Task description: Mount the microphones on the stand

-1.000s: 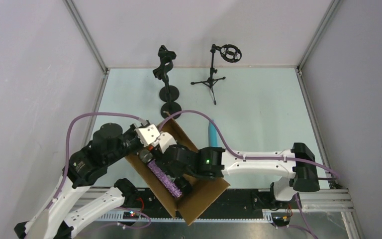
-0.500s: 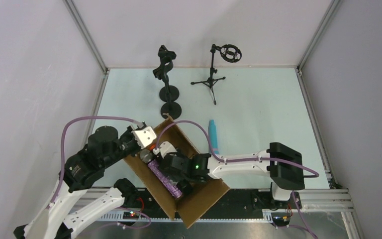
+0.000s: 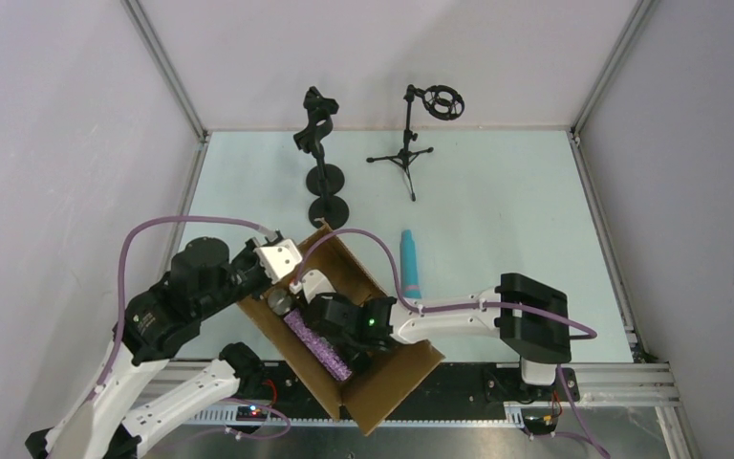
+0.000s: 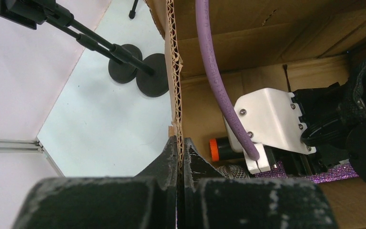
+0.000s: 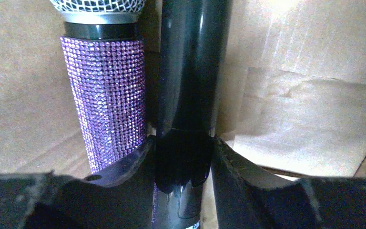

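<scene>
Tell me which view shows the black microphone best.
Right wrist: the black microphone stands close up between the fingers of the right gripper. Left wrist shows only its orange-red end; top external hides it under the right arm.

Your overhead view is bright and evenly lit, with only faint shadows. In your right wrist view the black microphone shows a glare streak, the cardboard box washes pale at right, and the fingers blur.
</scene>
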